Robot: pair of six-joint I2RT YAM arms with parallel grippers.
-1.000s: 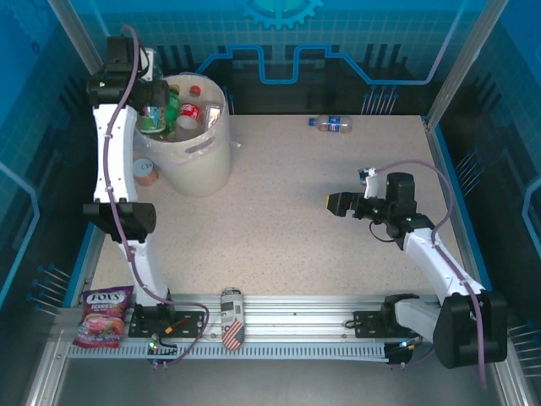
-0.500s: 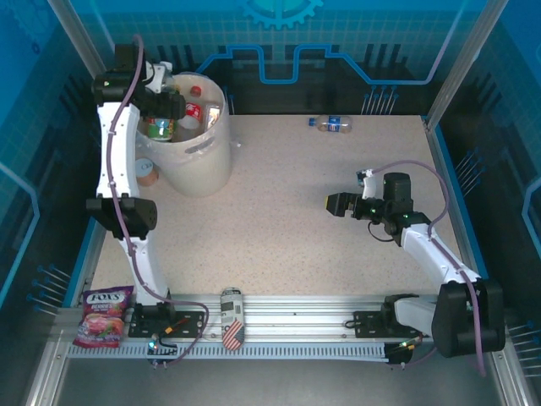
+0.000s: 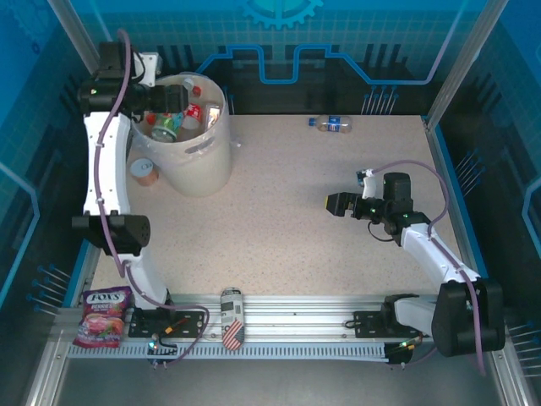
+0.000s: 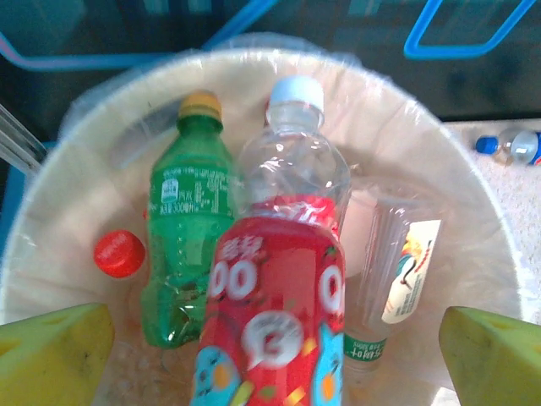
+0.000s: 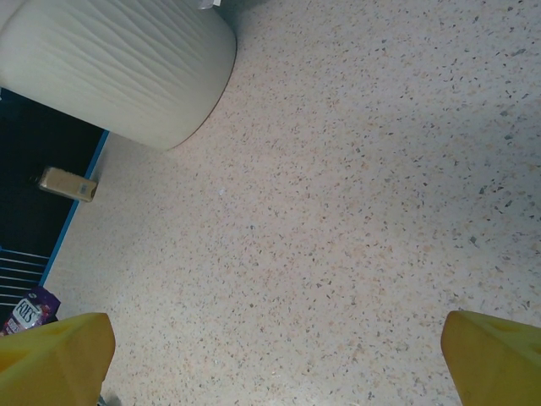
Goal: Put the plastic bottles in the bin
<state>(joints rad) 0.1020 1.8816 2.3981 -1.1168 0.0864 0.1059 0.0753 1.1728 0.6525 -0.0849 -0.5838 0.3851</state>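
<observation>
top view: left pincer (image 3: 172, 103) hangs wide over the bin (image 3: 203, 161), plastic bottles (image 3: 191, 111) inside; one blue-labelled bottle (image 3: 331, 124) lies on the tabletop (image 3: 287, 237), so the job looks nearly done. left wrist: red bottle (image 4: 272, 313) sits free between spread fingers (image 4: 52, 348). right wrist: right pincer (image 5: 270, 355) wide above tabletop.

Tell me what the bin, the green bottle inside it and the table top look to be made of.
The bin is likely moulded plastic: cream-white, matt, with faint wavy ribs on its wall. The green bottle looks like thin see-through green plastic, glossy, with highlights and crumpled dents low down. The table top is smooth and beige with fine dark speckles, perhaps laminate or stone composite; the look leaves that open.
</observation>
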